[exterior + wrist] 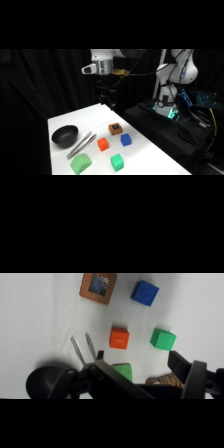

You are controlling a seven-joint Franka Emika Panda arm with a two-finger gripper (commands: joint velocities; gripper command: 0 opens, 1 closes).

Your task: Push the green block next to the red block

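Side view, left to right: a black bowl (pixel 65 135) near the desk's (pixel 150 162) left edge, metal tongs (pixel 81 145) beside it, a larger rounded green piece (pixel 80 163) at the front edge, then the red block (pixel 103 144), the green block (pixel 117 162) nearer the front edge and apart from the red one, a brown block with a blue top (pixel 115 129) and a blue block (pixel 126 139) toward the back. The gripper (pixel 103 95) hangs high over the desk's back edge; in the wrist view its fingers (pixel 186 369) stand spread, holding nothing. Risk: an off-centre push may spin the green block past the red one, or knock the red block away.
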